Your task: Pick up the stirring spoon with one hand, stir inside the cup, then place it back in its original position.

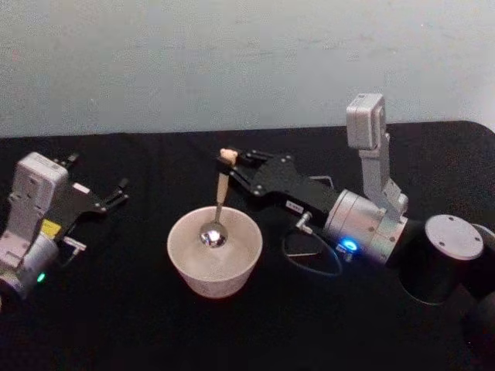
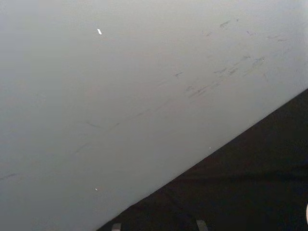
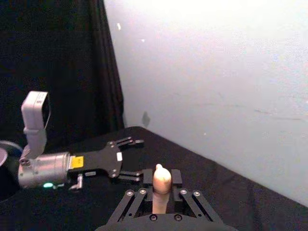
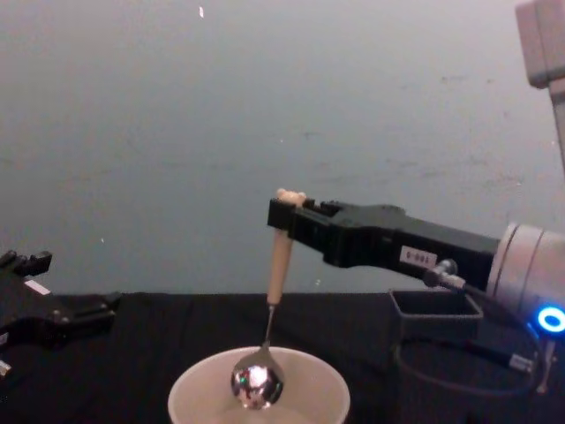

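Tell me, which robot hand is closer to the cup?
Right. The right hand is just above the cup, holding the stirring spoon with its bowl dipped inside. The left hand is open above the table, off to the cup's left.

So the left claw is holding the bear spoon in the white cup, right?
No, it is the right claw that holds the stirring spoon, with its shiny bowl down inside the cup. The head view shows it. The left claw sits open off to the side, holding nothing.
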`<act>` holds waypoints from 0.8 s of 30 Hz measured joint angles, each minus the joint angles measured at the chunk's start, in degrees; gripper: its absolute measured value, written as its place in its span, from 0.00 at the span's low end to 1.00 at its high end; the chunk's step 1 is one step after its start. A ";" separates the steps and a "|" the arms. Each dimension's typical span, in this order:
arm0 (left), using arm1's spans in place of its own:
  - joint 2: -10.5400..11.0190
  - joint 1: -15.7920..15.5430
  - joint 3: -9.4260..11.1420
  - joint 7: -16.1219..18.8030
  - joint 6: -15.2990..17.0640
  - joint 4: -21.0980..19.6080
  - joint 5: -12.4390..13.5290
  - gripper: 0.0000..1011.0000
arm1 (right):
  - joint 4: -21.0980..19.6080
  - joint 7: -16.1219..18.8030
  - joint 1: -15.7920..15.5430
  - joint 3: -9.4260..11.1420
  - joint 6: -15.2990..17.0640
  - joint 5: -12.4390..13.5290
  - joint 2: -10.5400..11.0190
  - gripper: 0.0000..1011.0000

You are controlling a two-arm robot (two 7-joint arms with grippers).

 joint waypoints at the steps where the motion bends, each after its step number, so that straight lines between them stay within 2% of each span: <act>1: 0.00 0.00 0.00 0.00 0.00 0.00 0.00 0.99 | 0.00 -0.17 0.01 0.12 -0.02 0.05 -0.03 0.21; 12: 0.00 0.00 0.00 0.00 0.00 0.00 0.00 0.99 | -1.35 -2.72 -0.42 2.74 -0.08 1.25 0.17 0.21; 24: 0.00 0.00 0.00 0.00 0.00 0.00 0.00 0.99 | -5.76 -4.90 -3.03 7.81 -0.85 4.63 2.07 0.21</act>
